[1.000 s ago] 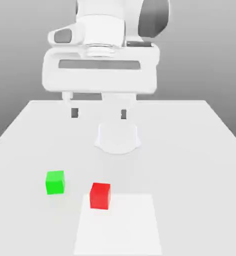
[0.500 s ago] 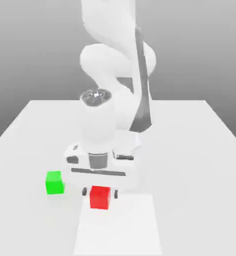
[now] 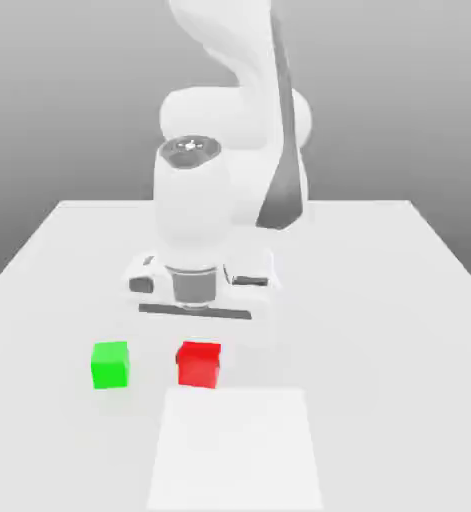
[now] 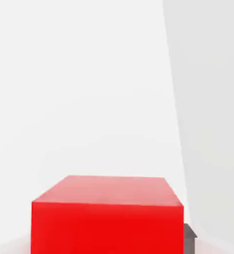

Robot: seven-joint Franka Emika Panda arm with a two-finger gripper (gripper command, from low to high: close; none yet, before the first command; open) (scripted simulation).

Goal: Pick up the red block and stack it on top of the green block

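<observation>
Hand view: red block (image 4: 107, 216) cut off by the lower picture edge, one dark finger (image 4: 189, 237) only partly in frame. Exterior view: arm (image 3: 229, 150) cropped at top; fingers hidden behind the block

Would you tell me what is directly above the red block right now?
The arm's white hand sits right above the red block, with the gripper shut on it. The block covers the gripper's fingers, so the contact itself is hidden.

White table (image 3: 399, 300) with a paler rectangular patch (image 3: 237, 450), against a plain grey gradient backdrop (image 3: 69, 90).
</observation>
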